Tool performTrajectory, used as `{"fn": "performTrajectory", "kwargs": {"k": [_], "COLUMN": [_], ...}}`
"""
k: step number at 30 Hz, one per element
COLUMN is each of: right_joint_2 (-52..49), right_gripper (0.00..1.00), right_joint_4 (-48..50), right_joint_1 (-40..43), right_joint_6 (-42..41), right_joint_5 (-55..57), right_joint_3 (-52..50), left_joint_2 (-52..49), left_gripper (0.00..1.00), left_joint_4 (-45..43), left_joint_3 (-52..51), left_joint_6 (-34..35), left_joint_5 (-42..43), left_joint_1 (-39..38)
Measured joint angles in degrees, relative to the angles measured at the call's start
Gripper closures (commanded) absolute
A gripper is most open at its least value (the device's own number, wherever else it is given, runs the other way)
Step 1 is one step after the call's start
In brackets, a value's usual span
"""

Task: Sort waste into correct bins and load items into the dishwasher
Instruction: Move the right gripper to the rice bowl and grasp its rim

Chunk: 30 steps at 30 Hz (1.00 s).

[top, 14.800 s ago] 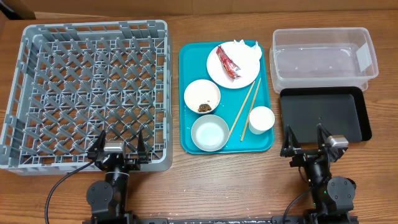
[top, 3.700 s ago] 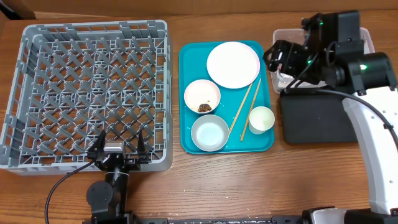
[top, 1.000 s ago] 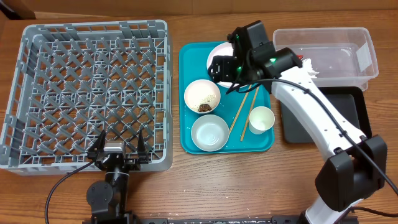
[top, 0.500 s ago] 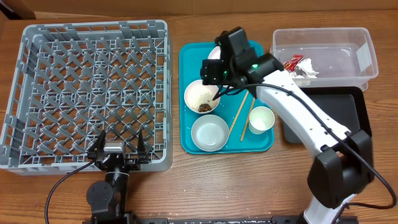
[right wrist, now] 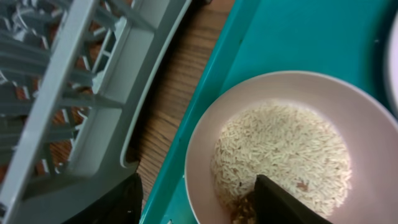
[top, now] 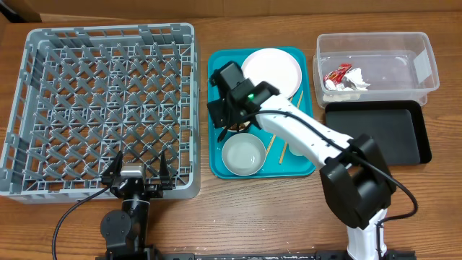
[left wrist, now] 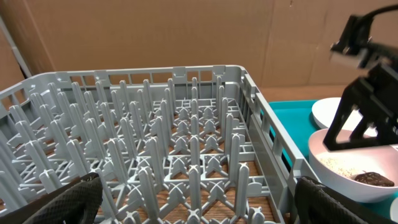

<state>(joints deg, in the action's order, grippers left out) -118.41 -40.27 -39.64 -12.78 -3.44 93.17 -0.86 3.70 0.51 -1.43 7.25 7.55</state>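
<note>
the right hand (right wrist: 198, 198) was closing, about half open, across the rim of the rice bowl (right wrist: 208, 134) on the teal tray (right wrist: 292, 37), midway along the bench (top: 238, 209), nothing gripped. the left hand (top: 139, 160) was seen open and empty at the near edge.

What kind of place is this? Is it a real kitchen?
Probably not: more likely a robot test table set up for dish clearing. A grey dish rack and a teal meal tray sit on a wooden table, a robot arm reaches over them, and cardboard stands behind.
</note>
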Motion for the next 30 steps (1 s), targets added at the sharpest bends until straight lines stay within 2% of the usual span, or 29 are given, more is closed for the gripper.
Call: {"fn": "performTrajectory", "kwargs": {"k": [5,10,30], "right_joint_2": [-1.6,-2.1,-2.1], "right_gripper": [0.53,0.56,0.6], "right_joint_4": [0.0,-0.1,-1.8], "right_joint_1": [-0.2,-0.1,-0.1], "right_joint_6": [2.4,5.1,14.9], "right_joint_5": [0.9,1.0,-2.4], "right_joint_3": [0.0,0.0,0.0], "left_joint_2": [0.0,0.0,0.0], "left_gripper": [0.0,0.0,0.0], "left_joint_4": [0.0,0.0,0.0], "left_joint_3": [0.0,0.0,0.0], "left_joint_6": [0.0,0.0,0.0], "left_joint_5": [0.0,0.0,0.0], "left_joint_1": [0.0,0.0,0.0]}}
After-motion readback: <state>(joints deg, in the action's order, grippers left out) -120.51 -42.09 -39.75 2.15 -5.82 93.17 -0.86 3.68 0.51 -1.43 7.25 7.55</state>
